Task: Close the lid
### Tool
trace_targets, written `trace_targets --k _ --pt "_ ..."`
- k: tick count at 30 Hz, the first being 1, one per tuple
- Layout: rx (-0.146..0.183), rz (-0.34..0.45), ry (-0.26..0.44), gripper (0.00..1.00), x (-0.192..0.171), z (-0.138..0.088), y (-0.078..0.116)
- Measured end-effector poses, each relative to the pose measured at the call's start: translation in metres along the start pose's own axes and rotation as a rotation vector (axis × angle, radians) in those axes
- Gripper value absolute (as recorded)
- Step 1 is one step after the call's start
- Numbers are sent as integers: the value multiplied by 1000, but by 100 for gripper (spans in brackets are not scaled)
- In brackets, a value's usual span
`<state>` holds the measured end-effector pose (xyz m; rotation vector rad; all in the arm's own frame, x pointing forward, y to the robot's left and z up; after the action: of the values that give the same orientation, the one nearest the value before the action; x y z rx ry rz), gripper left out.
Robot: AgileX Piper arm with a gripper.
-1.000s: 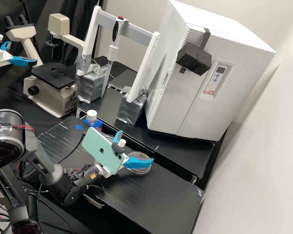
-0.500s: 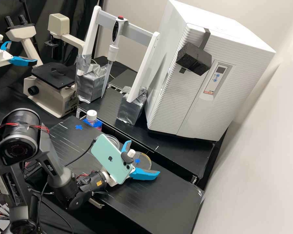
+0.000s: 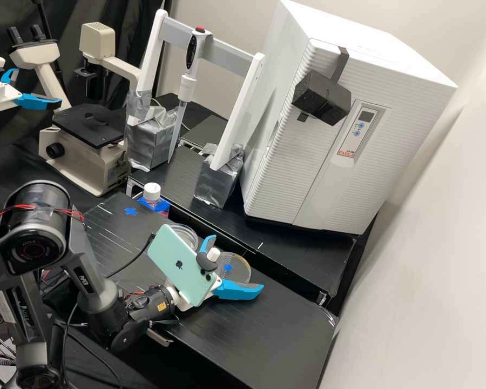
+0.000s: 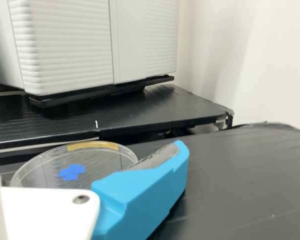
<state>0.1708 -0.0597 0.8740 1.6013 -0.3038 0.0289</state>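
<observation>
Black bench (image 3: 264, 335) under a big white cabinet (image 3: 299, 162), pale wall to the side. Your gripper (image 3: 237, 262) was further back toward the cabinet; it swung nearer the bench's front edge, then eased back slightly. Your 2 blue fingers (image 3: 237, 290) are spread, nothing evidently pinched. Clear round dish (image 3: 243, 263) sits on the bench just beyond them, about where it was. Blue tape (image 3: 228, 267), hidden at first, now reads through it; wrist view has the same mark by your finger. Another round clear piece (image 3: 190, 236) has come further into view behind the phone (image 3: 178, 265). You can't tell which piece is the lid, or whether it is seated, so don't count the task done. Likely next for you: check the rim's seating; a low finger could nudge the dish.
</observation>
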Motion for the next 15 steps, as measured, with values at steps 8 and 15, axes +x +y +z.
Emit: trace_targets --k 8,15 --pt "-32 36 -17 100 -3 1 -2" --pt "-74 54 -32 100 -6 -1 -6"
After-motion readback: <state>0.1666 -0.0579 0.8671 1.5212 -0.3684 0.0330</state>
